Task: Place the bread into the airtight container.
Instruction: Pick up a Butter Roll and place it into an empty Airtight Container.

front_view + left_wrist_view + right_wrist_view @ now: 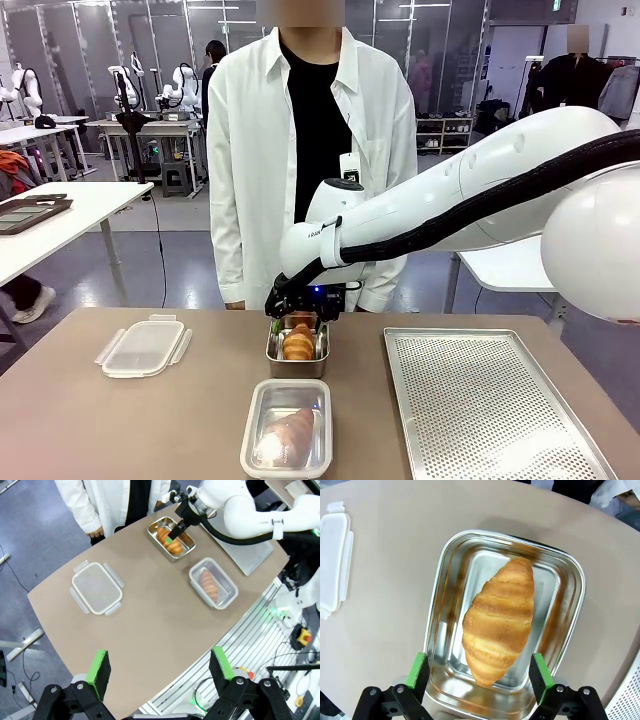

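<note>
- Nearest the robot's edge, centre of the brown table [180, 420]: a clear airtight container [287, 428] w/ a lid on, one bread piece [290, 432] inside.
- To its right: a perforated metal tray [490, 410], lying flat, near but apart from the container.
- Just beyond the container: a steel pan [297, 350] holding a croissant [298, 343], which lies lengthwise in the pan bottom; in the right wrist view it sits loose, touched by neither pad.
- Right gripper [300, 318] hangs directly over that pan, arm reaching in from the right side. Its green pads [417, 670] stand wide apart, one each side of the croissant's near end, gripping nothing.
- Left of the pan, well apart: a second clear lid [143, 347] w/ side clips, flat on the table.
- Left gripper [160, 667] is up high above the table's near-left corner, looking down; pads spread apart, nothing between them.
- Far side: a person in a white shirt [250, 150] over a black top stands at the table edge, right behind the pan.
</note>
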`<state>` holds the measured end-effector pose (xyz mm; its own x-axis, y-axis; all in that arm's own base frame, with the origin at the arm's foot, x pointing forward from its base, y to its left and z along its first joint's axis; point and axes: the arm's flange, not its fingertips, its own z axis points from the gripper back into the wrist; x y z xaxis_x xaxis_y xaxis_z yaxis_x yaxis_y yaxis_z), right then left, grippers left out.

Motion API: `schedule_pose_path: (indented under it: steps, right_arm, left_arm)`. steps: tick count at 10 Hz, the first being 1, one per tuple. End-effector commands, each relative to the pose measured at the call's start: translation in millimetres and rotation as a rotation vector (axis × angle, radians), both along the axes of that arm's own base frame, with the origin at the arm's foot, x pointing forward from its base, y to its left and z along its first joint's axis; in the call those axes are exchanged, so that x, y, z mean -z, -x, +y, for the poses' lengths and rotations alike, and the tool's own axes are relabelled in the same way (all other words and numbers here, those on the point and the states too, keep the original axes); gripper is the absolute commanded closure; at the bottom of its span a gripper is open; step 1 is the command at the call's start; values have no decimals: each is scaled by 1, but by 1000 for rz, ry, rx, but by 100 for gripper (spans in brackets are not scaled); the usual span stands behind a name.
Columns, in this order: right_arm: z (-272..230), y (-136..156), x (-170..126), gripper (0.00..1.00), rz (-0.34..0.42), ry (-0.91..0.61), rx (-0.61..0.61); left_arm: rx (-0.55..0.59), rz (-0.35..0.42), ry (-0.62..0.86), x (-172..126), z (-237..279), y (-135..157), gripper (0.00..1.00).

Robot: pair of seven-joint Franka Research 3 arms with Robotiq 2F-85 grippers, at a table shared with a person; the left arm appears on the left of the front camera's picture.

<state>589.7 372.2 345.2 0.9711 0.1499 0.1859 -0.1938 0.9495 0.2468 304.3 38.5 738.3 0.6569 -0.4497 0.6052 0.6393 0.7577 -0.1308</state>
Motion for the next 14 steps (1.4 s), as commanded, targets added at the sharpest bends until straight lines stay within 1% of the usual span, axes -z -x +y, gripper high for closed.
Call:
schedule_pose_path:
  steps: [1, 12, 13, 14]
  right_arm:
    - [0, 0, 0, 0, 2, -3, 3]
    - [0, 0, 1, 0, 1, 0, 0]
    - [-13, 4, -27, 0, -19, -13, -38]
    - [-28, 12, -53, 0, -26, -19, -43]
  left_arm:
    - [24, -4, -1, -1, 1, 0, 0]
    - [24, -4, -1, -1, 1, 0, 0]
    - [24, -4, -1, -1, 1, 0, 0]
    - [24, -4, -1, -1, 1, 0, 0]
